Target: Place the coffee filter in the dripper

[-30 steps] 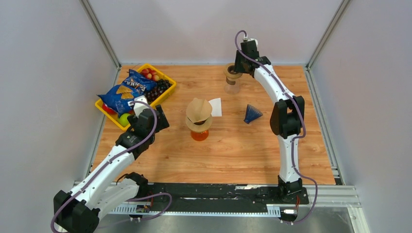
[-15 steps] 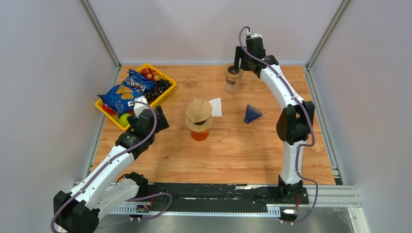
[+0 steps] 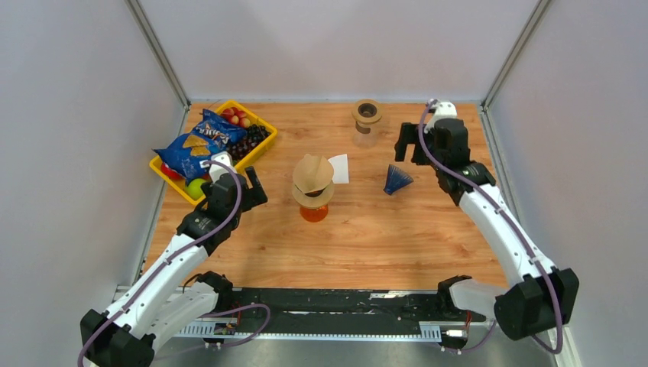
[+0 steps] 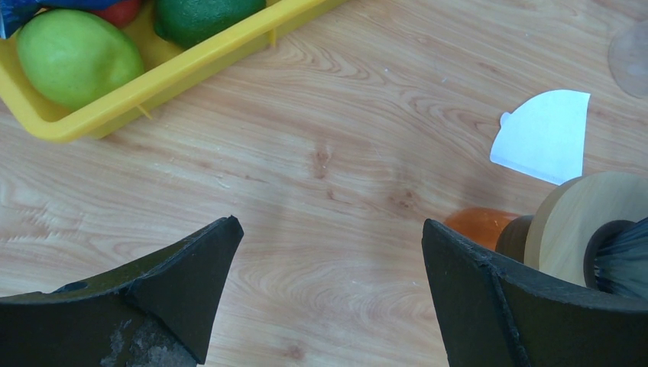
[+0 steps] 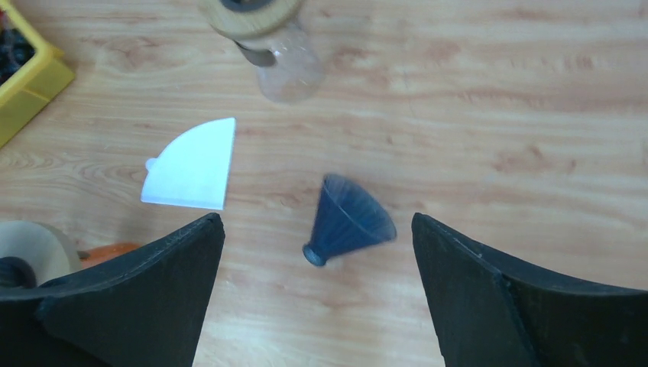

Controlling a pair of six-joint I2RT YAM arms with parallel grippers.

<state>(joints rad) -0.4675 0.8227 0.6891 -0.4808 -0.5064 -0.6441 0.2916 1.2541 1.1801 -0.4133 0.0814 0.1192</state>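
- coffee filter (image 5: pixel 191 164) lies flat mid table (image 3: pixel 382 237), near the tipped dripper (image 5: pixel 348 222).
- right gripper (image 5: pixel 315 229) hangs released over the dripper; left gripper (image 4: pixel 330 225) released too.
- probably best: stand the dripper up, then pinch the filter's edge.

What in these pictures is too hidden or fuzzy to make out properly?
Top view: the chip bag covers most of the fruit in the yellow tray.
Left wrist view: the top edge cuts off the dark green fruit and most of the tray.
Right wrist view: the blue dripper is blurred, so its ribs are unclear; the top edge cuts off the glass carafe at its wooden collar.
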